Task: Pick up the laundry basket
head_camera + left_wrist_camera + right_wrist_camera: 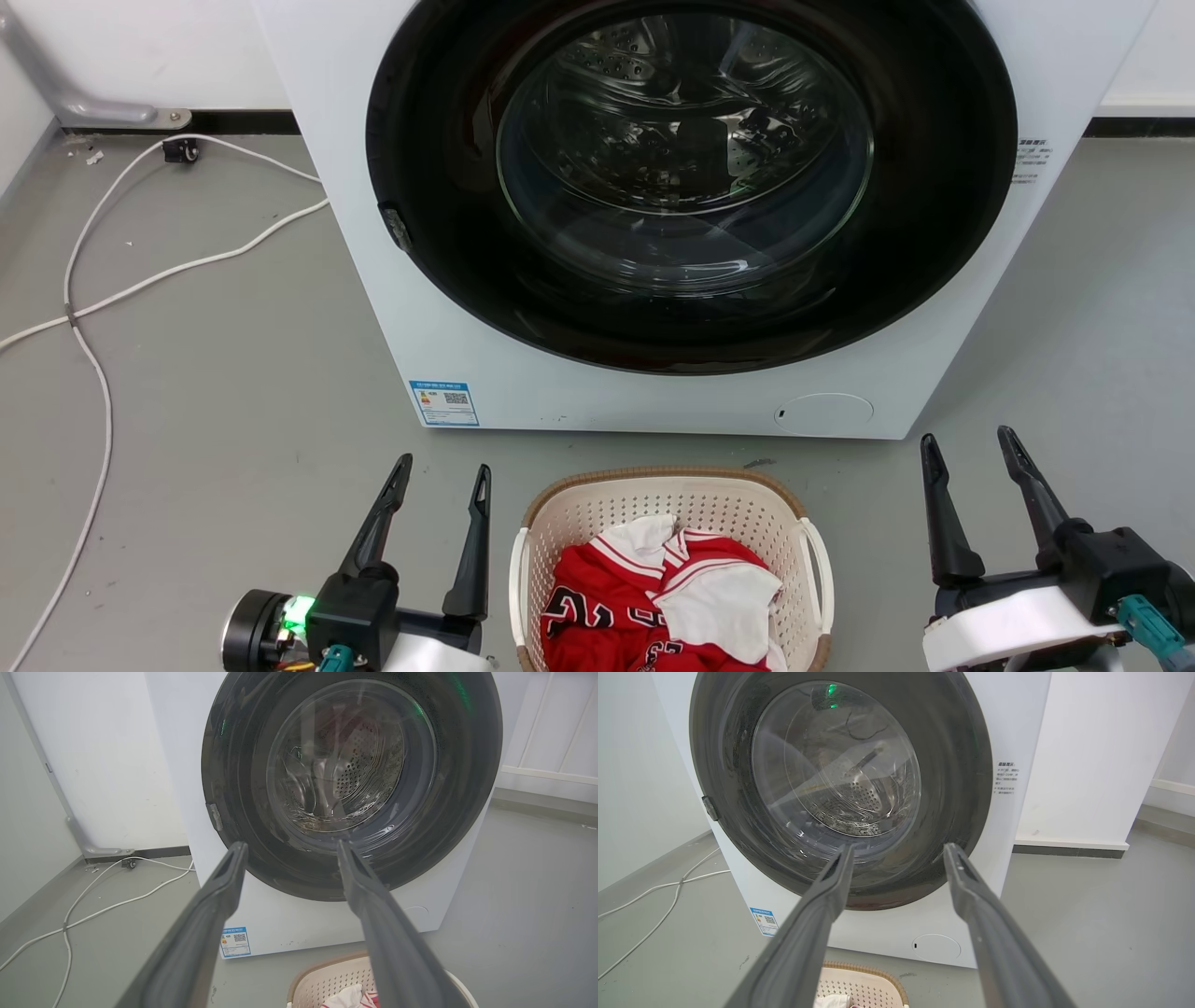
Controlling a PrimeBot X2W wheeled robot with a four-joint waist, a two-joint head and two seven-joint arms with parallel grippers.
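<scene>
The laundry basket (566, 511), cream-white and perforated with a brown woven-look rim, stands on the grey floor just in front of the washing machine. Red and white clothes (653, 597) lie inside it. White handles show on both its sides. My left gripper (443, 471) is open to the basket's left, apart from it. My right gripper (966, 446) is open to the basket's right, further off. Both point toward the machine. The left wrist view catches the basket's rim (327, 970) low between the fingers (289, 847); the right wrist view shows its rim (873, 975) below the gripper (896, 851).
A white front-loading washing machine (467, 308) with a dark round glass door (691, 177) stands close behind the basket. White cables (103, 299) trail over the floor at the left, running to the wall. Open grey floor lies to either side of the basket.
</scene>
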